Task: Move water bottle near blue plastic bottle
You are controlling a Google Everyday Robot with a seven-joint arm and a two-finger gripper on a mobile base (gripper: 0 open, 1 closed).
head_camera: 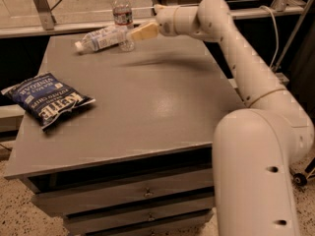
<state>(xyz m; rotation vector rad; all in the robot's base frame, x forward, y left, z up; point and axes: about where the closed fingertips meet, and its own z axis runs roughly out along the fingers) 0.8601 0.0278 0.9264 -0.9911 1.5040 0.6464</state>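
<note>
The water bottle (pixel 122 14) stands upright at the far edge of the grey table (pixel 147 107). It is clear, with a white cap and a narrow label band. The blue plastic bottle (pixel 98 38) lies on its side just to its left, cap pointing left, and touches or nearly touches the water bottle's base. My gripper (pixel 132 34) reaches in from the right, its tan tip right beside the water bottle's lower body. I cannot tell whether it touches the bottle.
A blue bag of Kettle chips (pixel 47 100) lies at the table's left side. A metal rail (pixel 59 29) runs behind the table's far edge. My white arm (pixel 236 58) spans the right side above the table. Drawers (pixel 142 193) sit below the front edge.
</note>
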